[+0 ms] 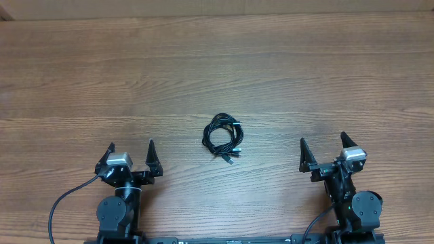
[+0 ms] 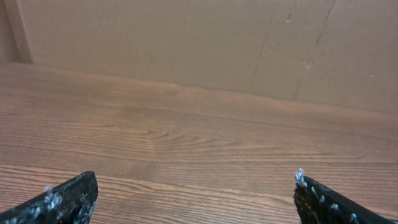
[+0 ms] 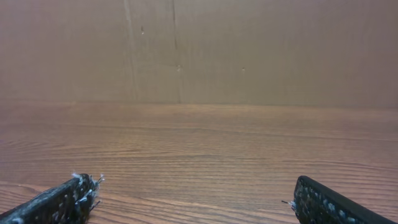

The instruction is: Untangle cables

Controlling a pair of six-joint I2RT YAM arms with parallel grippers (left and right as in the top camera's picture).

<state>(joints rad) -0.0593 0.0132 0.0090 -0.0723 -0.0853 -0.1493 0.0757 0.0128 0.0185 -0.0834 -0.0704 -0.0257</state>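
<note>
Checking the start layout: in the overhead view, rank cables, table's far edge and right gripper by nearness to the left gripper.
1. The cables, centre, right of the left gripper.
2. The table's far edge, straight ahead.
3. The right gripper, opposite side.

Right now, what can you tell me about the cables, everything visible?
The cables are thin black cords wound together into one small, roughly round coil with an open middle; they look like flexible plastic-sheathed wire. A couple of ends with small plugs stick out at the coil's near edge. The bundle lies flat on the wooden table, near the middle of the overhead view. Only the table touches it. Neither wrist view shows it.
</note>
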